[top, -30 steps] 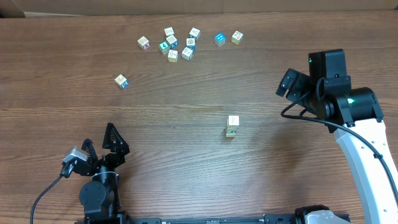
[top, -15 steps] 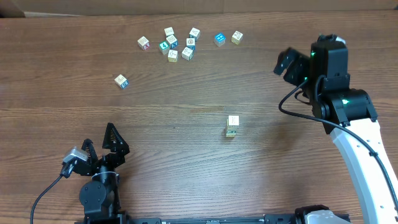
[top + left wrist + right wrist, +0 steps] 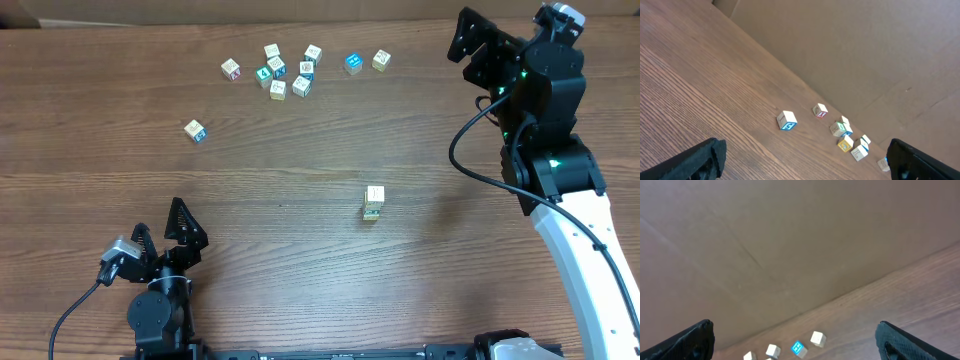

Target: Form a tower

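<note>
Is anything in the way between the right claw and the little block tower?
No, nothing visible. Only bare table lies between the open right gripper and the tower; the loose cubes sit off to the side.

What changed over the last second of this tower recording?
The right arm swung toward the far edge of the table, its jaws wide open and empty throughout. Nothing was taken hold of or let go. The left arm, the tower and the loose cubes stayed where they were.
</note>
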Available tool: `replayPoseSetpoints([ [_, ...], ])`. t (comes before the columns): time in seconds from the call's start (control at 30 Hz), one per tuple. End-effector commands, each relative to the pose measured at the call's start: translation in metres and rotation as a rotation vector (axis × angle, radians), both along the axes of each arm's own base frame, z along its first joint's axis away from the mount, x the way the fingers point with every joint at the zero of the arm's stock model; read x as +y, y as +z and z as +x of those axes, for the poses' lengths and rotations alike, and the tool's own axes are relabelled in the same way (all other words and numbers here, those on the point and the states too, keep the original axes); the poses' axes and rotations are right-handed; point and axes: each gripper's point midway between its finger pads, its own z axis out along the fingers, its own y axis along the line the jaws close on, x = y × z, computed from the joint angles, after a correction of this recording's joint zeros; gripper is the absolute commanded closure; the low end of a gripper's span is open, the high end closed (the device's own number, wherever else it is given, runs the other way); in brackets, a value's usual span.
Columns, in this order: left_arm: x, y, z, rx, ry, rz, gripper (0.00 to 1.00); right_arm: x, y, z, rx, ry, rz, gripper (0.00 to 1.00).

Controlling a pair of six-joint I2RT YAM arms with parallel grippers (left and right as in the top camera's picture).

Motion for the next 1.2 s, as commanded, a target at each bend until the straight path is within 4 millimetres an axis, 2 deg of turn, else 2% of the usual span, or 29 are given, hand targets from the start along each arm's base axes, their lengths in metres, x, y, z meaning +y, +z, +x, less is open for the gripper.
replayPoseSetpoints([
  [0.0, 0.0, 0.001, 0.0, -0.003, -0.001, 0.02, 0.0, -0.001, -0.018, -0.002, 0.026, -0.01, -0.008, 0.0],
  [0.07, 0.0, 0.001, 0.0, -0.003, -0.001, 0.02, 0.0, -0.001, -0.032, -0.004, 0.041, -0.01, -0.011, 0.0],
  [0.17, 0.0, 0.001, 0.0, -0.003, -0.001, 0.02, 0.0, -0.001, -0.044, -0.004, -0.008, -0.009, -0.003, 0.0],
  [0.3, 0.0, 0.001, 0.0, -0.003, -0.001, 0.02, 0.01, -0.001, -0.038, -0.005, -0.187, -0.01, 0.024, 0.0],
  [0.37, 0.0, 0.001, 0.0, -0.003, -0.001, 0.02, 0.0, -0.002, -0.033, -0.011, -0.288, -0.01, 0.039, 0.0],
  [0.43, 0.0, 0.001, 0.0, -0.003, -0.001, 0.02, 0.0, -0.003, -0.037, -0.02, -0.337, -0.01, 0.046, 0.0],
  [0.63, 0.0, 0.001, 0.0, -0.003, -0.001, 0.02, 0.01, -0.008, -0.095, -0.05, -0.235, -0.01, 0.031, 0.0],
  [0.8, 0.0, 0.001, 0.0, -0.003, -0.001, 0.02, 0.01, -0.012, -0.133, -0.079, -0.175, -0.01, 0.022, 0.0],
  [1.03, 0.0, 0.001, 0.0, -0.003, -0.001, 0.02, 0.01, -0.018, -0.169, -0.119, -0.135, -0.01, 0.016, 0.0],
  [1.17, 0.0, 0.001, 0.0, -0.003, -0.001, 0.02, 0.0, -0.02, -0.174, -0.137, -0.158, -0.01, 0.019, 0.0],
])
